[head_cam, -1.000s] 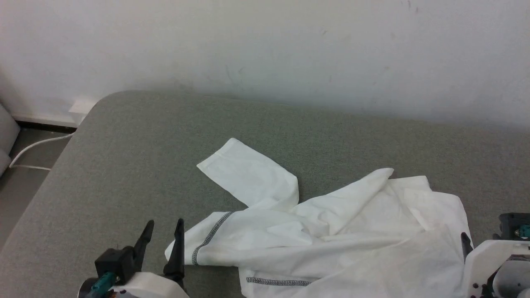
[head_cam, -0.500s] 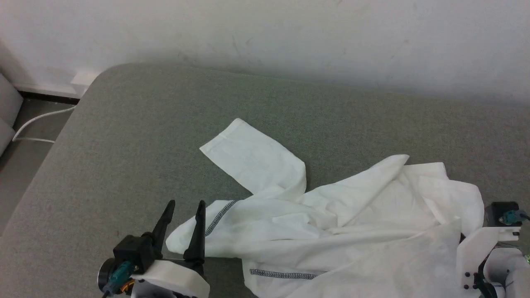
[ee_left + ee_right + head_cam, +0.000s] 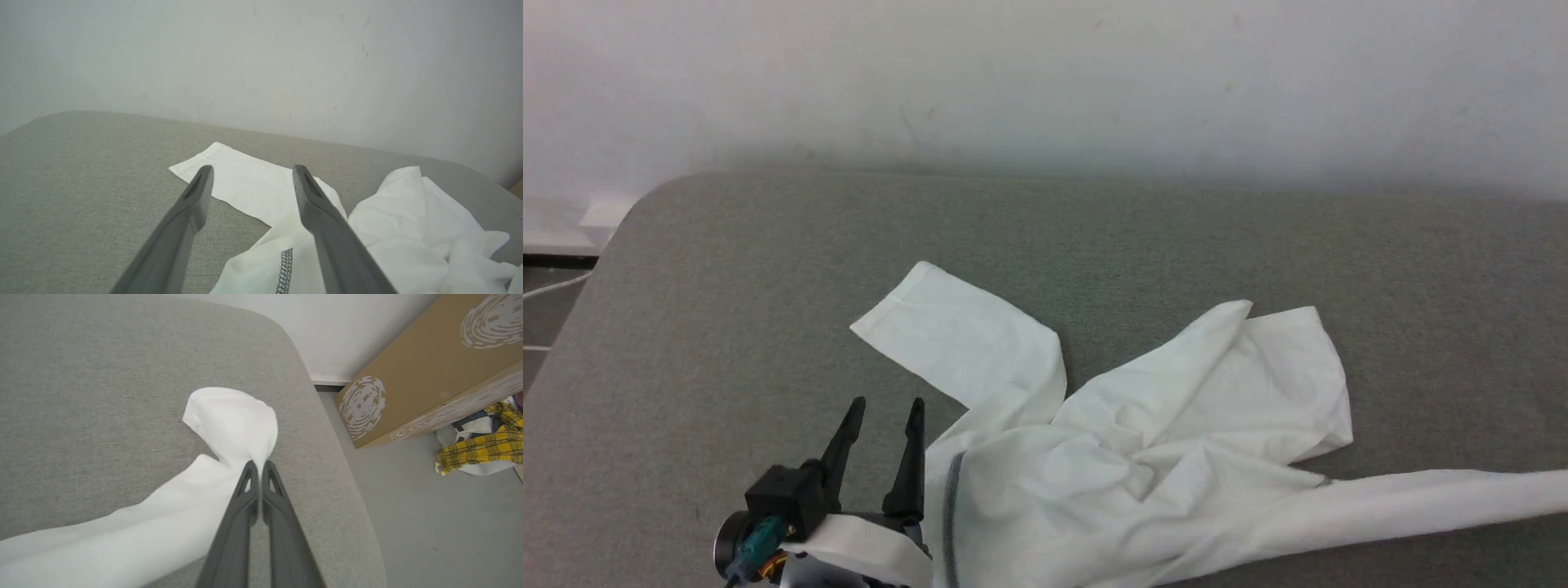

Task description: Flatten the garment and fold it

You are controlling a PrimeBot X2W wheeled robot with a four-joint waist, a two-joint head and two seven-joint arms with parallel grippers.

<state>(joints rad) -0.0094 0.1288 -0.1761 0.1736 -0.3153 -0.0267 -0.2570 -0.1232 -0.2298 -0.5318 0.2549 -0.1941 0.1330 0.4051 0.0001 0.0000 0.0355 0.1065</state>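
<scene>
The white garment lies crumpled on the grey padded surface, one sleeve spread flat toward the far left. A stretched band of its cloth runs off the head view's right edge. My left gripper stands open just left of the garment's edge with dark zigzag stitching, nothing between its fingers; the left wrist view shows the sleeve beyond the left gripper's fingers. In the right wrist view my right gripper is shut on a pinch of the garment, pulled toward the surface's right end.
A white wall rises behind the surface. The surface's rounded right end drops to the floor, where a brown cardboard box and a yellow plaid cloth lie. The left end is rounded too, with a cable beyond it.
The right arm has pulled part of the garment out to the right into a taut band and left the head view. The head camera shifted. The left gripper stays open beside the stitched edge.
</scene>
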